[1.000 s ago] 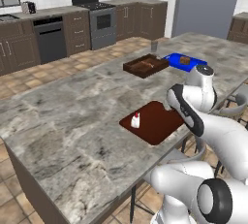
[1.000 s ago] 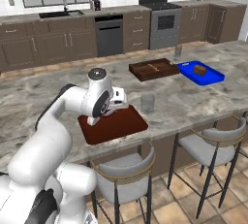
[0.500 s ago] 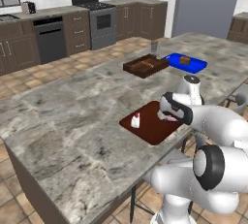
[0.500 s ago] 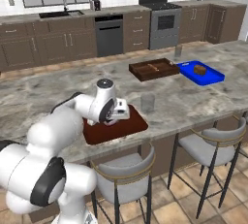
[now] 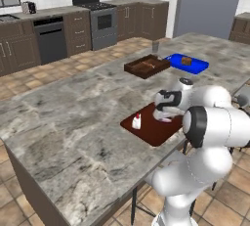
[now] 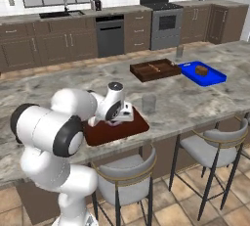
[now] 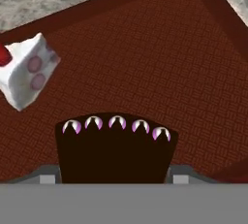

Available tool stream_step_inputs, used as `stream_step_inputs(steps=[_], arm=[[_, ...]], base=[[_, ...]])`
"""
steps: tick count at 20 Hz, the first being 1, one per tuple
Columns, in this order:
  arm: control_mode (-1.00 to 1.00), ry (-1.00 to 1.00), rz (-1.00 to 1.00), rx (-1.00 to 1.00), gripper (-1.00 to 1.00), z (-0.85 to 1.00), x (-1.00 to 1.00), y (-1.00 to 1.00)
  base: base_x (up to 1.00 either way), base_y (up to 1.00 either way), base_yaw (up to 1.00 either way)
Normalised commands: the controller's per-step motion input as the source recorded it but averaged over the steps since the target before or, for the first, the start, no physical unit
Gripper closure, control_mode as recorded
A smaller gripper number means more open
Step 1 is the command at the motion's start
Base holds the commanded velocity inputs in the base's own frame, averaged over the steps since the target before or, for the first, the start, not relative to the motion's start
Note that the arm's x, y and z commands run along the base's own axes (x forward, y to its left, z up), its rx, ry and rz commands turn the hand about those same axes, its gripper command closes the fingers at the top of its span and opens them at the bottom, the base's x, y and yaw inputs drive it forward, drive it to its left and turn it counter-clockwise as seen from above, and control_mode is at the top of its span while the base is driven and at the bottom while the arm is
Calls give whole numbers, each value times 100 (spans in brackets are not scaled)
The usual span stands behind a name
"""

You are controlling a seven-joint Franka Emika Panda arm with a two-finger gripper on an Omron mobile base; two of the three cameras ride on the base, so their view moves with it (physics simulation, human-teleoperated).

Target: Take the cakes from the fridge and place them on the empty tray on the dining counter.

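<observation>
Presently the tool (image 5: 165,116) sits low over the reddish-brown tray (image 5: 151,131), which lies at the near edge of the marbled tabletop (image 5: 73,117). From the hand view, the dark chocolate cake (image 7: 114,151) fills the gap between the finger tips; the jaws stand wide around it, though whether they press on it cannot be told. The white cake with the red top (image 7: 25,71) lies on the tray, apart from the chocolate piece. Farther along the tabletop stand a dark sectioned tray (image 6: 155,69), a blue tray (image 6: 204,74) and a glass (image 6: 148,104).
</observation>
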Motion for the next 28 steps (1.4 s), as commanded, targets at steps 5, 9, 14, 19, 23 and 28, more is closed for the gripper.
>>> stream_step_inputs(steps=[5, 9, 14, 19, 23, 28], arm=[[-100, 2, 0, 4, 100, -39, 60, 0], [-100, 0, 0, 2, 100, -44, 54, -2], [-100, 0, 0, 2, 100, -44, 51, 0], [-100, 0, 0, 0, -100, -18, 19, 0], [-100, 0, 0, 0, -100, 22, -18, 0], [-100, -1, 0, 0, -100, 64, -39, -1]], base=[[0, 0, 0], [0, 0, 0], [0, 0, 0], [0, 0, 0], [0, 0, 0], [0, 0, 0]])
